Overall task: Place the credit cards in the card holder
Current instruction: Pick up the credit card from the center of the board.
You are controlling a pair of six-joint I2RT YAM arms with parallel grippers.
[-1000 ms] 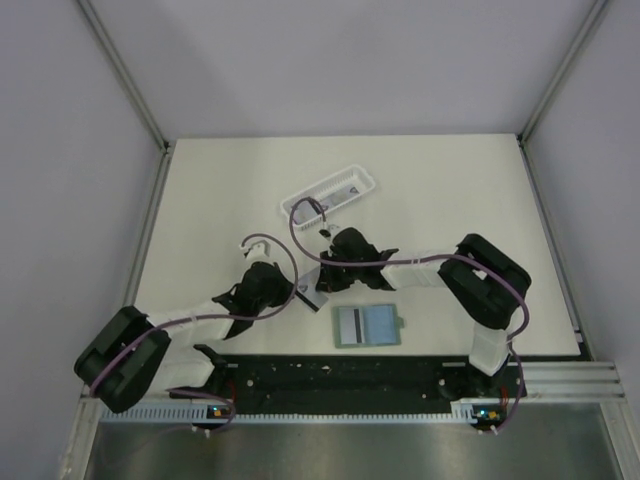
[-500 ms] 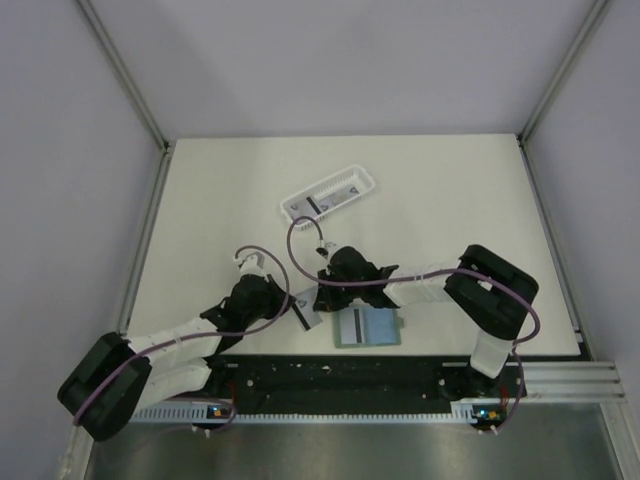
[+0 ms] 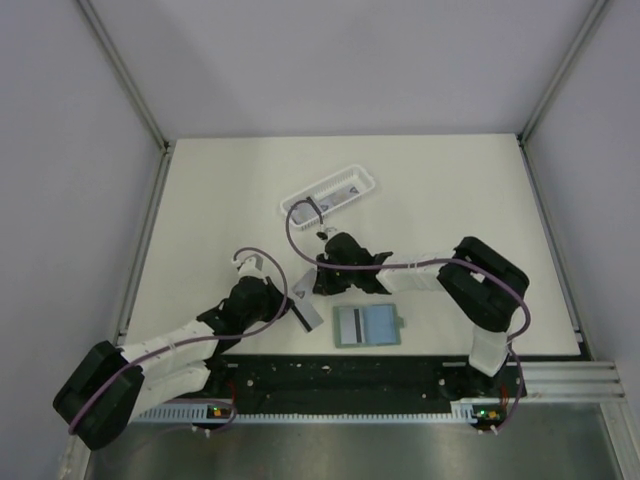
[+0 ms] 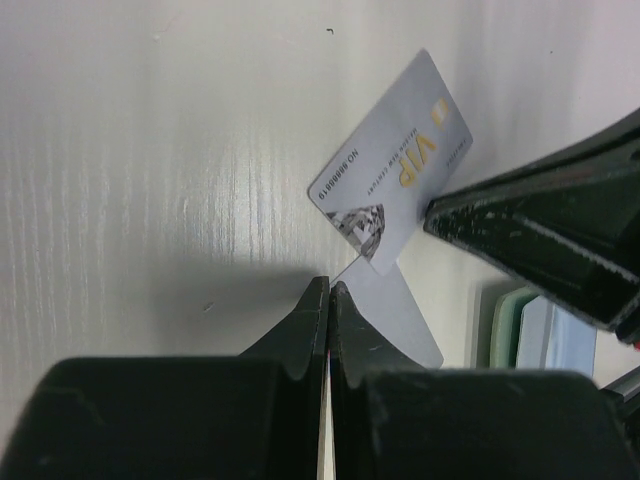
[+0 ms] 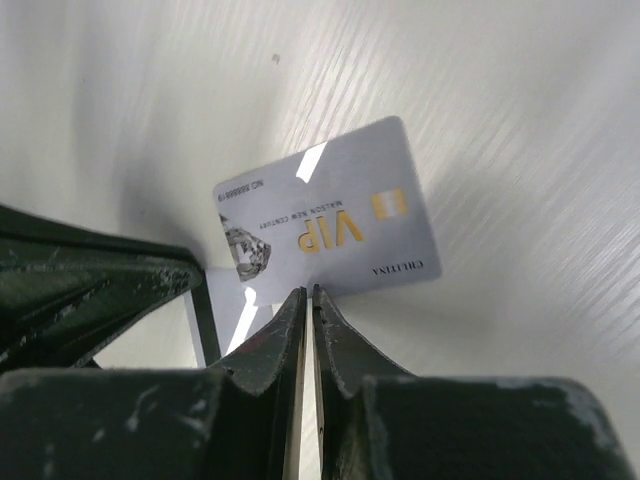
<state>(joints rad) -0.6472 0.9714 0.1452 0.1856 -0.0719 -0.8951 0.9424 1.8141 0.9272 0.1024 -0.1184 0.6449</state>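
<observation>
- Between the two arms, just beyond the card holder [image 3: 383,325], a light-grey VIP card [image 4: 395,165] sits where the left fingers [image 4: 300,335] and the right fingers [image 5: 270,345] meet.
- Left fingers are pressed together tip to tip. The card's nearest corner lies just past those tips and off to their right.
- Right fingers are also pressed together, their tips touching one long edge of the card.
- A thin pale line shows in each slit, but I cannot tell whether either pair truly pinches a card.
- The card's long axis runs crosswise to the right fingers' reach and slants away from the left fingers.
- A second pale sheet [image 4: 400,315] shows just under that near corner, beside the left fingertips. It looks more like another card than a shadow, though I am not sure.
- The holder lies open and flat on the tabletop [image 3: 450,200], with its long axis along the near edge. It is just to the right of the left fingers and on the near side of the right fingers.
- Both arms are near the holder, with little to choose between them.
- A striped card [image 3: 347,325] fills the holder's left half, and the bluish right half is bare.
- Another card [image 3: 313,207] rests in the white basket [image 3: 355,183], farther back and well apart.
- The VIP card is thin and glossy, with gold lettering and a diamond emblem at one end. I judge it stiff and slippery, and awkward to lift once it lies flat.
</observation>
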